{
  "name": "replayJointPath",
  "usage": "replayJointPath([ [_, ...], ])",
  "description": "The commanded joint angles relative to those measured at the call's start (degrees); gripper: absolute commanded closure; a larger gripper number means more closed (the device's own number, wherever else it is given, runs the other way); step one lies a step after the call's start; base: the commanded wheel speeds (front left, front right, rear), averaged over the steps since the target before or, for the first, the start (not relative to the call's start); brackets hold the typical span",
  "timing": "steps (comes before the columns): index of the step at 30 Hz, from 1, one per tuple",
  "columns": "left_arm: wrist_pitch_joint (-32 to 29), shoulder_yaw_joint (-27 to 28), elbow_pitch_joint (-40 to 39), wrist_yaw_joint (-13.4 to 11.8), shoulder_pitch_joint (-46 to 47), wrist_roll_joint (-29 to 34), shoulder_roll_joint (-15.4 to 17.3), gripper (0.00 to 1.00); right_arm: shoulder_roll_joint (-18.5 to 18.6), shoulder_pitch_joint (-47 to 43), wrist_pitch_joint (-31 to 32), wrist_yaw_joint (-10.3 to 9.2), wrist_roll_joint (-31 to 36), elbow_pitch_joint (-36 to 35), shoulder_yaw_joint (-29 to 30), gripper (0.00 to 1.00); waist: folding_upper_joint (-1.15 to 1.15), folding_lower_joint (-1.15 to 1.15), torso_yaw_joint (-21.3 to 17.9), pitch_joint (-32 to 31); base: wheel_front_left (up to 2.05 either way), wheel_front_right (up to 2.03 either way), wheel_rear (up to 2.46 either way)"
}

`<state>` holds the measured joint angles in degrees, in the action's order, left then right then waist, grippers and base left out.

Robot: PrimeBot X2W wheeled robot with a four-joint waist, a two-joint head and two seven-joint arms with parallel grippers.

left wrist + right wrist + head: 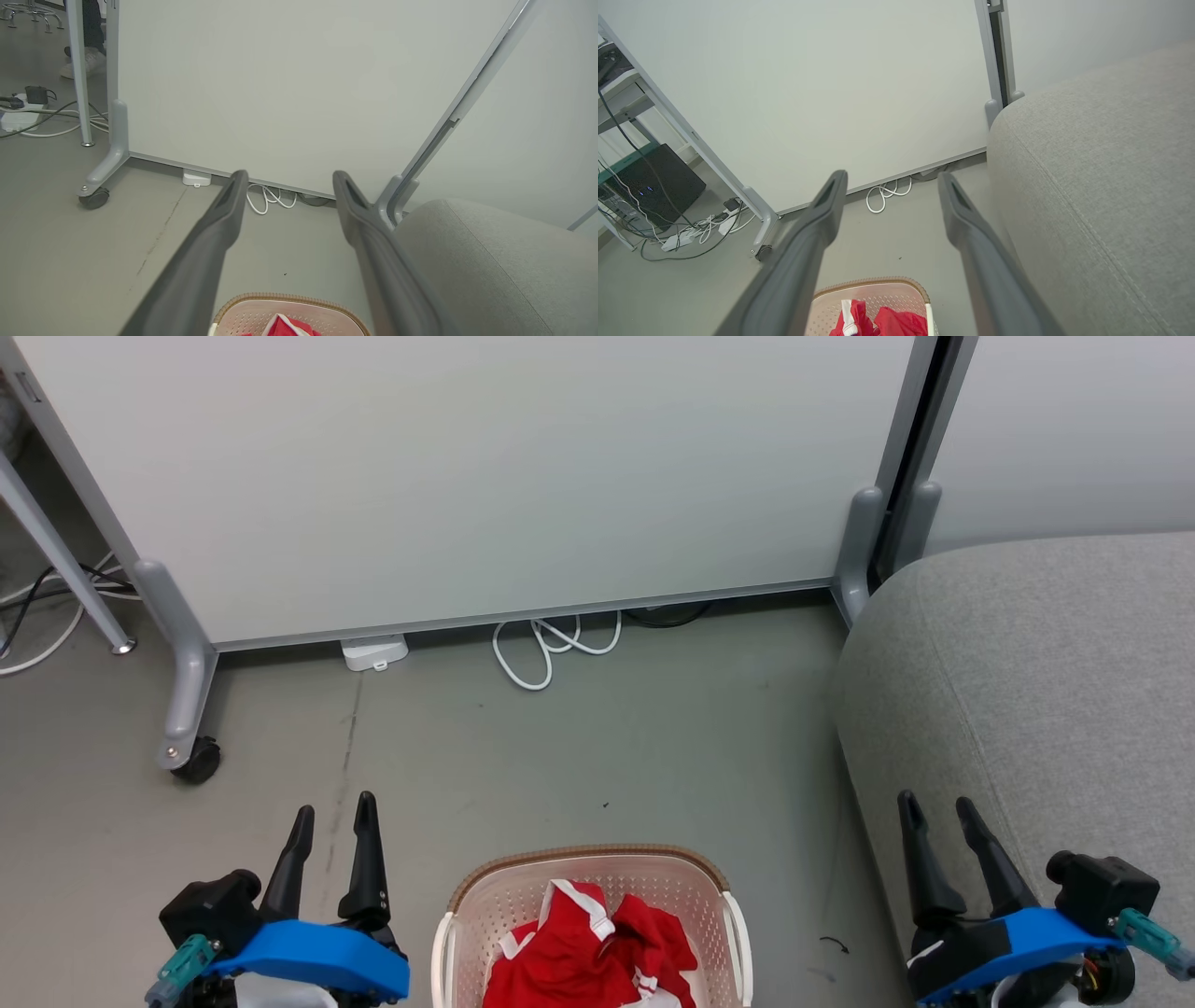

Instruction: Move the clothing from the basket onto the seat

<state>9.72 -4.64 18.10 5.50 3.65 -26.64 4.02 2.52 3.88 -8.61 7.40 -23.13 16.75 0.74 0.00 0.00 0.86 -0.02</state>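
Nearest me, at the lower middle of the head view, the basket (pixel 588 851) stands on the grey floor (pixel 653 747). It holds the clothing (pixel 597 952), red fabric with white stripes, crumpled in a heap inside the perforated walls. I cannot tell how many pieces make up the heap. My left gripper (pixel 334 805) hovers over the floor to the basket's left, fingers spread and empty. My right gripper (pixel 934 800) hangs to the basket's right, in front of the seat's rounded edge, also spread and grasping nothing. The seat (pixel 1046 691) stands well apart from the basket on the right. Farther off, a looped white cable (pixel 551 649) and a small white box (pixel 373 651) lie at the foot of a pale partition panel (pixel 467 476), whose left leg ends in a caster (pixel 198 761).
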Motion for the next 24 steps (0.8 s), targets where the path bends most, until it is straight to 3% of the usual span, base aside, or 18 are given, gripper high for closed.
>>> replayJointPath([
  [1,0.65,-0.23,0.05,-0.27,1.14,1.63,0.42,0.00,0.42,0.80,-0.39,0.10,1.92,-0.25,-0.11,0.00,0.00,0.00,0.04,-0.04,0.00,0.00,0.00],
  [24,3.30,-0.54,3.94,-0.19,1.50,9.39,0.02,0.00,0.48,0.48,-1.23,0.13,12.69,0.83,0.55,0.00,0.00,0.00,0.29,-0.44,0.00,0.00,0.00],
])
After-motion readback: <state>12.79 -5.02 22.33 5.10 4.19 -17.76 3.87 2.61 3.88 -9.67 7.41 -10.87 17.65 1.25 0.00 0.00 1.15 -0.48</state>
